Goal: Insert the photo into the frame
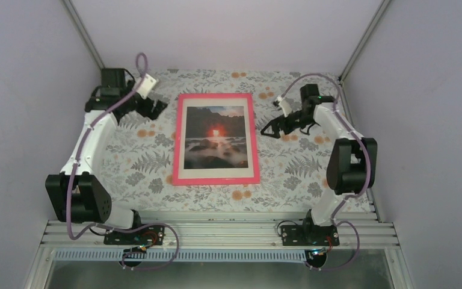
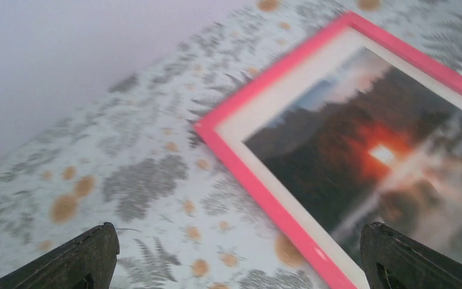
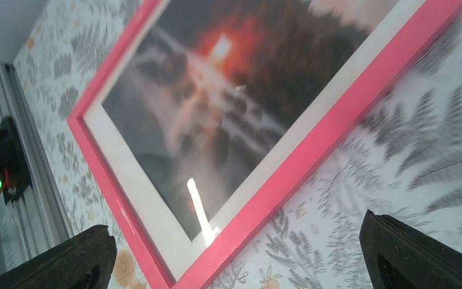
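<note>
Photo (image 1: 215, 137) lies inside the frame (image 1: 215, 180); left pincer (image 1: 156, 109) and right pincer (image 1: 269, 127) gape empty, so lift them clear without nudging it.

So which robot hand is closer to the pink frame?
Right. The right gripper hangs beside the frame, at its right rail; the left gripper sits farther out, off its far left corner.
</note>
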Controlling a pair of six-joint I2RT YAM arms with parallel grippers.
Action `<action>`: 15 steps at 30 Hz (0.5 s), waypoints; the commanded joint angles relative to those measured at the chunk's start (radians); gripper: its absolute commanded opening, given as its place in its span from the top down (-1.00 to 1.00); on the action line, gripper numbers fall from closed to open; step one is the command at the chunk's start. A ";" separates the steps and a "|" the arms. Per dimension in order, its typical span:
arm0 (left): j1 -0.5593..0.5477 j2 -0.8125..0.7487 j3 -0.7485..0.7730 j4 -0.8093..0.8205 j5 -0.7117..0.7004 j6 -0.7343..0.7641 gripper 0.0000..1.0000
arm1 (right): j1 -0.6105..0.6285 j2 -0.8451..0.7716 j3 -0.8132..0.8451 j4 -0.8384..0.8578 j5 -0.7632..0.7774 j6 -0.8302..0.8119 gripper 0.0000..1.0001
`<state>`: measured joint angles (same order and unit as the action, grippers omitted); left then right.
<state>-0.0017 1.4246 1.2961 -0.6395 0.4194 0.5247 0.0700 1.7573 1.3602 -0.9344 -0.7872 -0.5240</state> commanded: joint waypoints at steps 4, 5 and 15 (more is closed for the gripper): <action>0.165 0.068 0.115 -0.039 0.025 -0.164 -1.00 | -0.124 -0.146 0.020 0.059 -0.083 0.114 -1.00; 0.179 0.066 0.103 -0.013 0.007 -0.169 -1.00 | -0.141 -0.163 -0.004 0.076 -0.084 0.126 -1.00; 0.208 0.046 -0.093 0.129 -0.044 -0.206 -1.00 | -0.249 -0.284 -0.252 0.207 -0.071 0.167 -1.00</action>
<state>0.2058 1.4845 1.2388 -0.5690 0.3920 0.3504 -0.1642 1.5188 1.1580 -0.7860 -0.8398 -0.3874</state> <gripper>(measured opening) 0.998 0.997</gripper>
